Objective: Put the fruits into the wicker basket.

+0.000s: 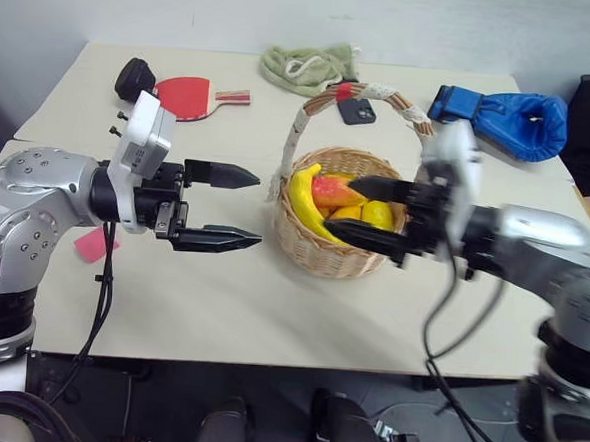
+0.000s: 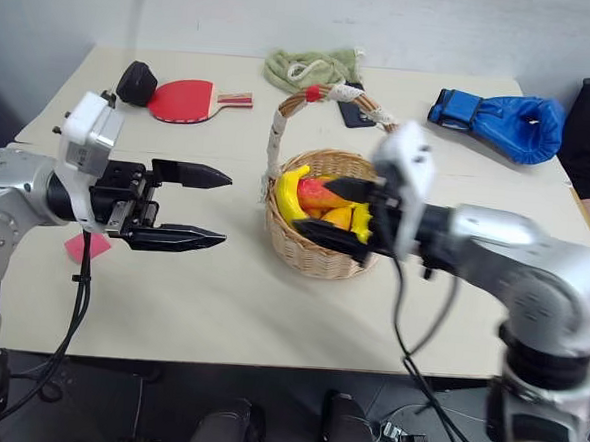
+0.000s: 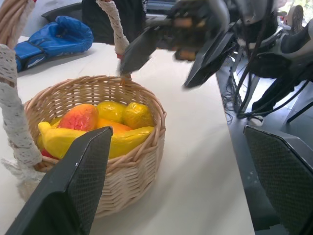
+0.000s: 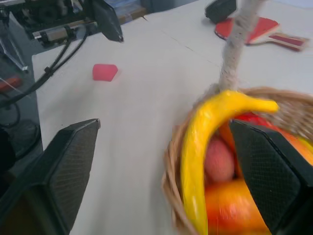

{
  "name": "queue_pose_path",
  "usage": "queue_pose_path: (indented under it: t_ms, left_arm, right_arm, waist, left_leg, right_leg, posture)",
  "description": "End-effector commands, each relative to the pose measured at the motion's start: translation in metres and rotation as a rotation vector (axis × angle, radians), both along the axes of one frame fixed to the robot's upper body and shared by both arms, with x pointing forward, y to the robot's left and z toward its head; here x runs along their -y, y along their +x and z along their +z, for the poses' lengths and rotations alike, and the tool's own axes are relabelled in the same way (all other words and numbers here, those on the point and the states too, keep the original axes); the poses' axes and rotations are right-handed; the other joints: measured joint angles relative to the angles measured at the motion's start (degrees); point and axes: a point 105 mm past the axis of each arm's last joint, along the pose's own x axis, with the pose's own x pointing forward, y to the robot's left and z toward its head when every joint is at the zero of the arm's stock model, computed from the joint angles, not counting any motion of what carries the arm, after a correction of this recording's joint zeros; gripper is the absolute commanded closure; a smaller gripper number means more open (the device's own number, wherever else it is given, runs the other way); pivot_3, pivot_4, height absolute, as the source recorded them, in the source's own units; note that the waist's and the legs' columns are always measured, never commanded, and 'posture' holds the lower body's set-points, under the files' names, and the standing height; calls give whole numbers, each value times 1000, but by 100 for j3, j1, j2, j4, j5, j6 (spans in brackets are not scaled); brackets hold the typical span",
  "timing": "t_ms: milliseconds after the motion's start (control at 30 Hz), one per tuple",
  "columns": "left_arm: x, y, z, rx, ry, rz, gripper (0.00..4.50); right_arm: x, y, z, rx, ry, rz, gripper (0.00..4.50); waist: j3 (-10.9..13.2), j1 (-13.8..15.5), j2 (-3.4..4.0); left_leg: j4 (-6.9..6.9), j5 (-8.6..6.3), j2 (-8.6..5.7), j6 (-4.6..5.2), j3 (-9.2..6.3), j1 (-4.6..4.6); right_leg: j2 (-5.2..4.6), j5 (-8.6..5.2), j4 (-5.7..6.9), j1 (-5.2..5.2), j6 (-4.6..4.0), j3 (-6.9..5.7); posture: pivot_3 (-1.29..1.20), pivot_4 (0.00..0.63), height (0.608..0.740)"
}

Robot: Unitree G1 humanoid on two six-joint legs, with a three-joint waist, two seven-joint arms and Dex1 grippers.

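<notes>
all the fruits (image 1: pixel 338 201) lie in the wicker basket (image 1: pixel 325 250); none left on the tabletop (image 1: pixel 250 298). both the left claw (image 1: pixel 224 208) and right claw (image 1: pixel 361 209) gape wide, empty.

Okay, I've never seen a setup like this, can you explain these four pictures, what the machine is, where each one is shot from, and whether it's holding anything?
This is a humanoid robot with two arms. Two pictures come from cameras in its head, looking down over a table. The other two come from cameras on its wrists, looking along each arm's own black fingers. The left end effector and the right end effector both stand open and hold nothing. In the middle sits the wicker basket, with the fruits in it, among them a banana. Also on the table: a red paddle, a blue boxing glove, a green cloth and a small pink block.
</notes>
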Motion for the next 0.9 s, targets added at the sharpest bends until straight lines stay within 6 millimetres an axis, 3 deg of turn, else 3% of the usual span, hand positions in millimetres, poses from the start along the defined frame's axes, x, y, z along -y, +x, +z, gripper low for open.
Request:
queue_pose_path:
  t_ms: [33,100,233,500,633,900]
  left_arm:
    - [1,-1,9,55,-8,-1,0]
    - [2,1,10,60,-16,-1,0]
    - [6,3,10,64,-25,-4,0]
    - [10,6,14,81,-30,-5,0]
    - [11,5,15,88,-31,-6,0]
    - [9,10,21,98,-38,0,0]
  right_arm:
    - [27,1,4,34,8,-146,52]
    - [41,18,2,62,35,-293,52]
    - [43,47,-8,68,130,-445,52]
    - [31,80,-8,91,220,-513,52]
    - [31,84,-6,98,248,-518,972]
    - [27,80,-4,118,242,-489,3840]
  waist:
    - [-1,-16,-1]
    - [0,-61,-1]
    - [-1,-100,-2]
    - [0,-94,1]
    - [0,-94,1]
    - [0,-62,1]
  left_leg:
    - [1,0,-1,2,1,3]
    - [1,3,-11,5,10,11]
    - [-3,17,-26,-13,13,36]
    - [-9,24,-24,-21,9,39]
    - [-8,20,-17,-15,9,30]
    - [-7,19,-4,-13,4,21]
  right_leg:
    - [0,2,-2,4,3,1]
    - [-1,5,2,5,8,11]
    - [0,2,11,7,1,22]
    - [1,-3,41,6,-7,20]
    - [-1,-2,31,5,-6,18]
    - [1,-1,23,4,-4,10]
  posture:
    - [0,150,740]
    - [0,150,740]
    - [0,150,740]
    - [0,150,740]
    - [0,150,740]
    - [0,150,740]
